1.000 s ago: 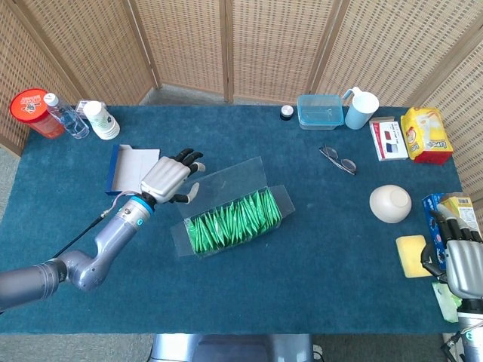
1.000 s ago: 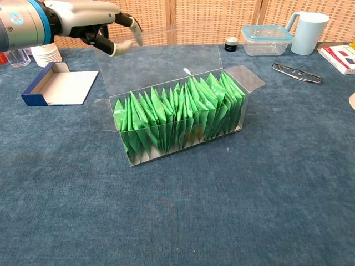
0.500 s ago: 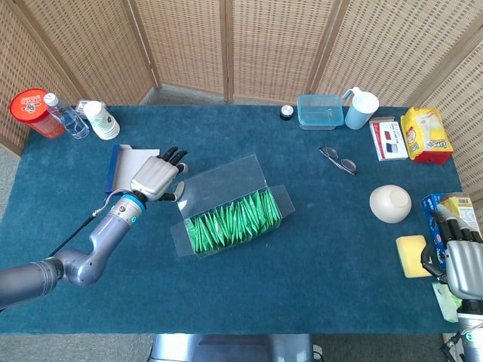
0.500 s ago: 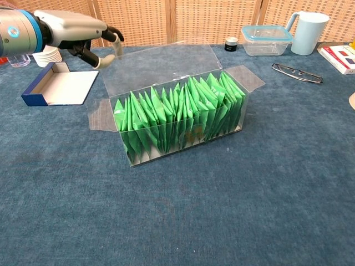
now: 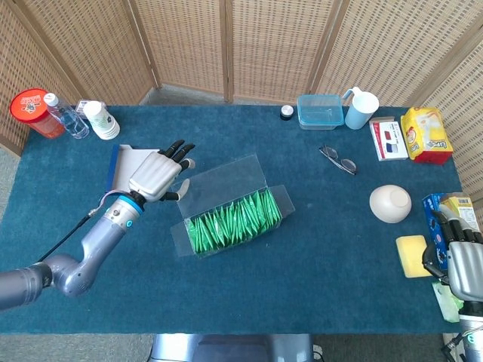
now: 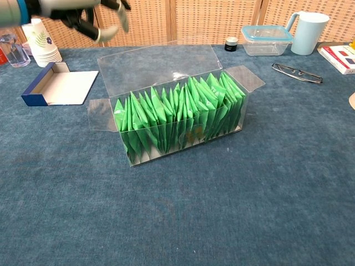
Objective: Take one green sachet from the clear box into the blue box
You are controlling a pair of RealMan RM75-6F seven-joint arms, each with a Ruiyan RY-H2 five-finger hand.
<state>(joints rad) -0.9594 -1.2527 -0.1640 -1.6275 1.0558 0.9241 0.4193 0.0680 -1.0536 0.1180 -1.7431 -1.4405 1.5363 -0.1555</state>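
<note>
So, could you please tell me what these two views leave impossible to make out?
- Right hand: cut off at the head view's corner, absent from the chest view; its grasp is unclear.
- Left hand: cropped by the chest view's top edge.
- Green sachets: packed too tightly in the clear box to count.

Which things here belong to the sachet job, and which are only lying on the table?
Belong to the job:
green sachets
clear box, lid open
blue box
left robot hand

Only lying about:
glasses
food container
white pitcher
yellow sponge
white bowl
paper cups
</note>
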